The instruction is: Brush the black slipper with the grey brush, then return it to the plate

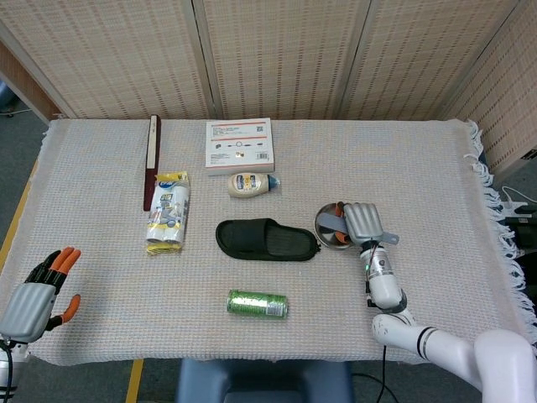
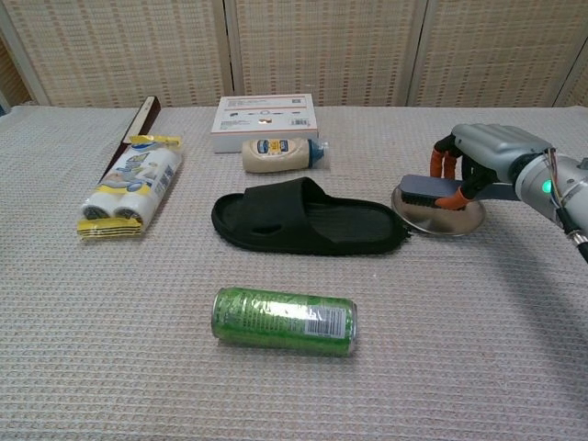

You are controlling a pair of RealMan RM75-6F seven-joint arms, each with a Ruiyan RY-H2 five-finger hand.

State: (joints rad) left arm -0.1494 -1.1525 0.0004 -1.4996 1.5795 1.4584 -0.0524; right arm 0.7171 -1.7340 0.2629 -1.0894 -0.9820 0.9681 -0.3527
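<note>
Right hand (image 2: pixel 478 156) grips grey brush (image 2: pixel 432 190), held just above round metal plate (image 2: pixel 448 220). Black rubber slipper (image 2: pixel 308 219) lies at the plate's 9 o'clock, heel almost touching the rim. Left hand (image 1: pixel 38 294) at table's near-left corner, fingers apart, holding nothing. Green can (image 2: pixel 284 321) at slipper's 6 o'clock.

Woven folding screen (image 1: pixel 277 54); beige fringed tablecloth (image 1: pixel 436 159); grey floor (image 1: pixel 13 168)

A staged test room, like a lab: a table under a fringed beige woven cloth (image 1: pixel 436 159), woven-cane folding screens (image 1: pixel 277 54) behind its far edge, yellow floor tape (image 1: pixel 134 379) at its near-left corner.
</note>
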